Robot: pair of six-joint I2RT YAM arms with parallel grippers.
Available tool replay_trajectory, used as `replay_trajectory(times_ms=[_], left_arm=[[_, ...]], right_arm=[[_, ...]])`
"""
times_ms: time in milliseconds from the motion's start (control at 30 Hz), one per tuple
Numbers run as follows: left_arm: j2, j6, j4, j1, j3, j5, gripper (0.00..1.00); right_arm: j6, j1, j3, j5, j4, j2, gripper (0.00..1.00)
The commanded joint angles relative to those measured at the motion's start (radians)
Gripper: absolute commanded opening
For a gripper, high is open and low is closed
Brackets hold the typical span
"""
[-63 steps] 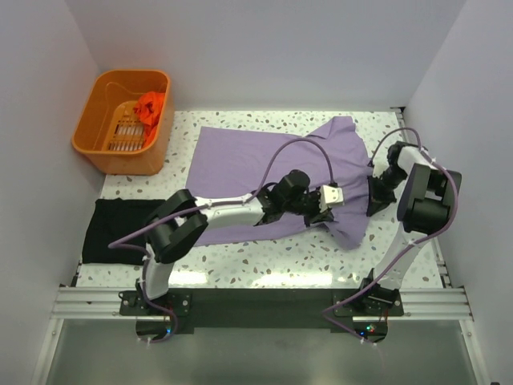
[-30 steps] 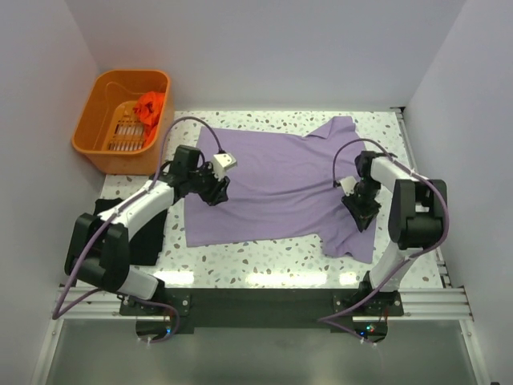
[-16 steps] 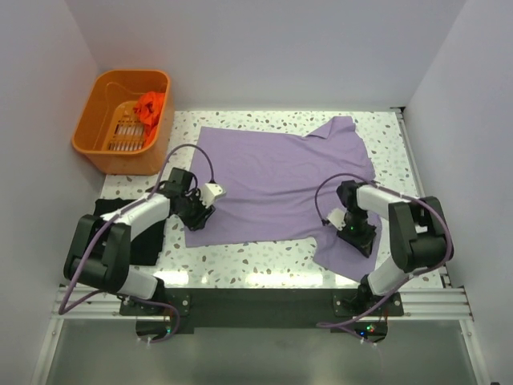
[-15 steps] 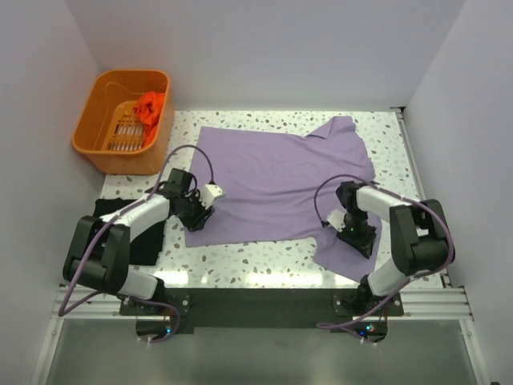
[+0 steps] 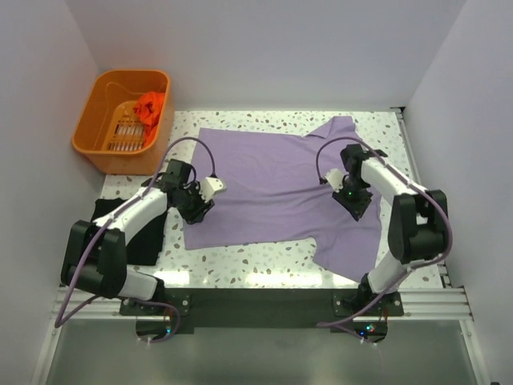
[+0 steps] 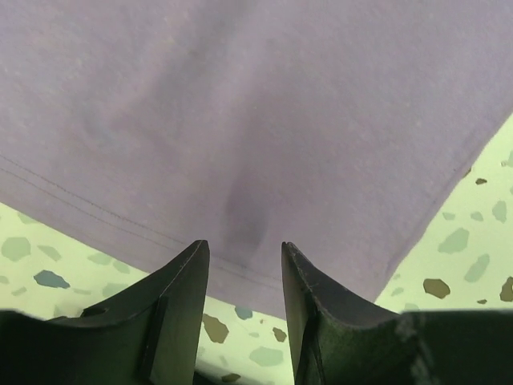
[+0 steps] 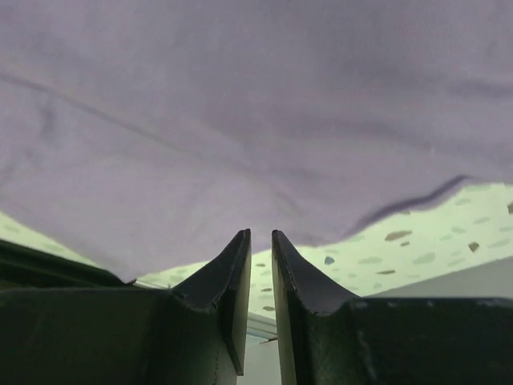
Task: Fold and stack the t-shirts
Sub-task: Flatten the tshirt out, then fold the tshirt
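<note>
Lilac-purple short-sleeved cloth t-shirt is lying spread on the speckled table. Left gripper is standing open at its 8 o'clock hem corner. Right gripper, jaws narrowly parted and empty, is sitting at its 4 o'clock sleeve.

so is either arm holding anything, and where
Left fingers open over the hem of the lilac-purple cloth t-shirt, holding nothing. Right fingers nearly shut at its edge, holding nothing.

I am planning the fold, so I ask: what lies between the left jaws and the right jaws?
The spread lilac t-shirt lies there, on the table; the top external view shows it.
</note>
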Motion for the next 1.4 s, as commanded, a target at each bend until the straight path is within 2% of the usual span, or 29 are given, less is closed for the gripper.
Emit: replay_trajectory(times_ms=[0,133,333,533,700,800,867,900,967,1000,1067,1133,1167,1200,1367], left_arm=[[0.036,-0.015,0.032,0.005,0.037,0.029,0.47],[0.066,-0.022,0.054,0.005,0.011,0.033,0.47],[0.057,0.019,0.069,0.005,-0.098,-0.007,0.47],[0.034,0.086,-0.003,0.003,-0.163,-0.023,0.47],[-0.019,0.194,-0.181,0.003,-0.14,0.019,0.45],[-0.041,0.255,-0.291,0.009,-0.04,0.088,0.47],[-0.032,0.252,-0.331,0.02,0.082,0.168,0.52],[-0.02,0.216,-0.327,0.02,0.125,0.19,0.55],[0.031,0.165,-0.279,0.029,0.246,0.24,0.6],[0.049,0.097,-0.255,0.034,0.28,0.251,0.63],[0.101,0.01,-0.131,0.046,0.357,0.242,0.63],[0.156,-0.146,0.009,0.058,0.415,0.198,0.65],[0.177,-0.146,0.052,0.061,0.435,0.182,0.65],[0.2,-0.212,0.122,0.064,0.483,0.164,0.65],[0.402,-0.375,0.235,0.109,0.648,0.033,0.65]], right_arm=[[0.036,-0.003,-0.005,0.058,0.096,0.081,0.2],[0.013,-0.003,-0.087,0.125,0.162,0.123,0.2],[-0.009,-0.003,-0.227,0.15,0.186,0.083,0.19],[-0.044,0.017,-0.351,0.113,0.105,-0.009,0.2],[-0.125,0.021,-0.295,-0.058,-0.089,-0.119,0.23],[-0.135,0.006,-0.133,-0.189,-0.188,-0.146,0.25],[-0.077,-0.025,-0.042,-0.243,-0.17,-0.127,0.28],[-0.044,-0.061,0.057,-0.284,-0.148,-0.082,0.31],[0.064,-0.094,0.173,-0.313,-0.082,-0.006,0.33],[0.106,-0.118,0.286,-0.326,-0.055,0.032,0.34],[0.25,-0.134,0.395,-0.314,0.048,0.15,0.34],[0.389,-0.135,0.597,-0.254,0.156,0.266,0.33],[0.425,-0.135,0.598,-0.24,0.189,0.313,0.33],[0.459,-0.135,0.701,-0.225,0.238,0.352,0.33],[0.672,-0.134,0.963,-0.107,0.382,0.622,0.38]])
